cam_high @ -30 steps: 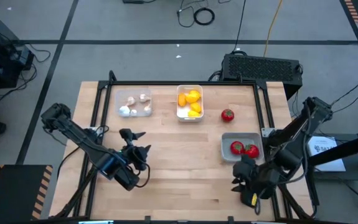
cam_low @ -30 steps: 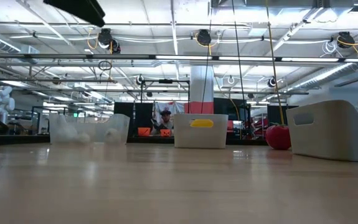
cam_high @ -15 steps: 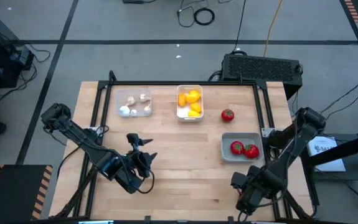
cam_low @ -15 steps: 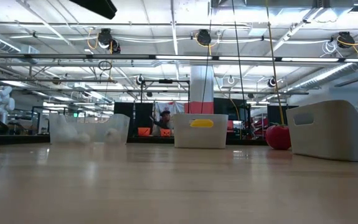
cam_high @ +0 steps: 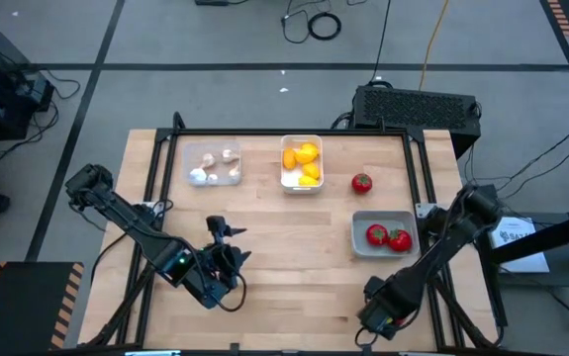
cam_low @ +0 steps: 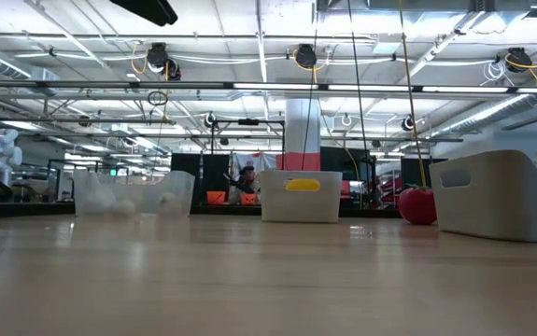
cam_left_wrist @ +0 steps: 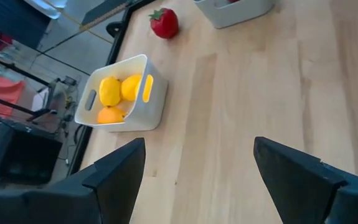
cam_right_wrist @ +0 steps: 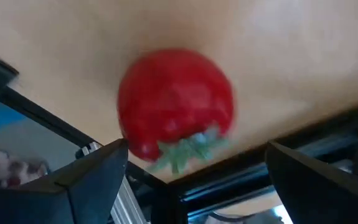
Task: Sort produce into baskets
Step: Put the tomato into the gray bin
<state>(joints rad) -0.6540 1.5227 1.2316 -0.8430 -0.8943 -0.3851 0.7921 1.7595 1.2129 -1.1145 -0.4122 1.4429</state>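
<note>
The clear tray (cam_high: 215, 163) holds whitish bulbs. The white tray (cam_high: 301, 163) holds yellow and orange fruits (cam_left_wrist: 119, 93). The grey tray (cam_high: 384, 234) holds two tomatoes. One loose tomato (cam_high: 361, 182) lies on the table beyond the grey tray. My right gripper (cam_high: 375, 314) is open at the table's near edge. Another tomato (cam_right_wrist: 175, 109) shows blurred just beyond its spread fingertips (cam_right_wrist: 195, 149), over the wood by the edge; the high view hides it under the gripper. My left gripper (cam_high: 223, 247) is open and empty above the table's near left part (cam_left_wrist: 197, 146).
A large black box (cam_high: 418, 104) stands behind the table's far right corner. Bare wood lies between the trays and the near edge. In the low view the clear tray (cam_low: 133, 193), white tray (cam_low: 301, 194), loose tomato (cam_low: 417, 205) and grey tray (cam_low: 501, 194) stand in a row.
My right gripper has gone toward the table's near edge and a little left, away from the grey tray. My left gripper has gone a little toward the table's right and near edge.
</note>
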